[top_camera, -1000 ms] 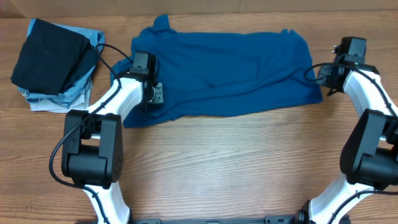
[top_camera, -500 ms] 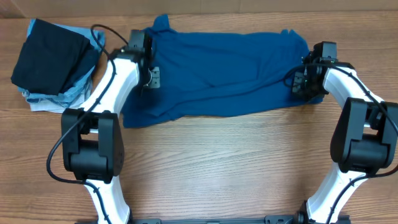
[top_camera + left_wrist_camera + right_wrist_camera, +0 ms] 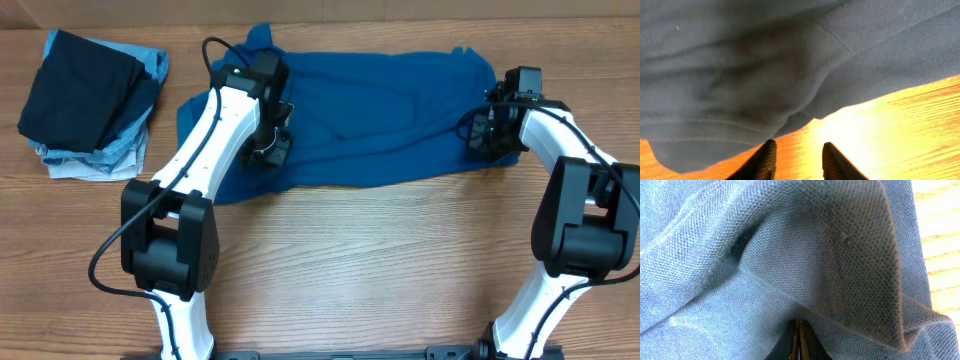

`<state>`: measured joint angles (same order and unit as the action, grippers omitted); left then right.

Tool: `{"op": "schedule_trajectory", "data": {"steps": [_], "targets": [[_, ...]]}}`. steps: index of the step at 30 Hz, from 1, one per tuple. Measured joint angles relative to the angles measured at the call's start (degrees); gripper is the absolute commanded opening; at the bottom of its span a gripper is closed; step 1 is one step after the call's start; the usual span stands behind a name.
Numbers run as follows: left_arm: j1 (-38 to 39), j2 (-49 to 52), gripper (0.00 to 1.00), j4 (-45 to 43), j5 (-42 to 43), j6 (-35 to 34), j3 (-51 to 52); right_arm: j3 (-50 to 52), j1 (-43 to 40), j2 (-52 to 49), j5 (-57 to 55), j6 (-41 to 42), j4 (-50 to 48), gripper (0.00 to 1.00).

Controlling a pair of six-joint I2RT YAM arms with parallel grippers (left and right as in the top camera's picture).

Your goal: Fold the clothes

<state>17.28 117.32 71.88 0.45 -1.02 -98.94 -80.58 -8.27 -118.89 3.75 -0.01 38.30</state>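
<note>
A blue shirt (image 3: 380,110) lies spread and wrinkled across the far half of the table. My left gripper (image 3: 268,150) hovers over its lower left part. In the left wrist view its fingers (image 3: 797,162) are open and empty over bare wood, with the shirt's hem (image 3: 740,100) just ahead. My right gripper (image 3: 484,135) sits at the shirt's right edge. In the right wrist view its fingers (image 3: 799,332) are closed together on the fabric (image 3: 790,255), and a raised fold runs up from the tips.
A stack of folded clothes (image 3: 90,100), dark on top and light blue beneath, sits at the far left. Wooden tabletop (image 3: 380,270) lies in front of the shirt. Both arm bases stand at the near edge.
My left arm swung right, from the shirt's left edge to over its lower left part. The shirt's left corner stayed in place. My right arm moved onto the shirt's right edge, then stayed.
</note>
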Motion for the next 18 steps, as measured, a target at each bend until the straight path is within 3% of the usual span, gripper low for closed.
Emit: {"op": "schedule_trajectory", "data": {"steps": [8,10,14,16,18], "targets": [[1.20,0.04,0.38,-13.46,-0.09,7.72,8.85,0.00,0.00,-0.11,0.55,-0.02,-0.31,0.04],[2.67,0.11,0.43,-15.80,-0.76,8.79,10.73,0.00,0.02,-0.13,0.55,0.00,-0.37,0.04],[4.68,0.11,0.43,-18.62,-5.33,9.18,11.72,0.00,0.00,-0.13,0.57,-0.04,-0.55,0.04],[4.90,0.11,0.34,-20.04,-8.66,9.16,12.48,0.00,0.00,-0.15,0.61,-0.02,-0.59,0.04],[4.87,0.11,0.04,-20.98,-11.32,9.40,12.57,0.00,0.00,-0.17,0.72,-0.04,-0.61,0.04]]}}
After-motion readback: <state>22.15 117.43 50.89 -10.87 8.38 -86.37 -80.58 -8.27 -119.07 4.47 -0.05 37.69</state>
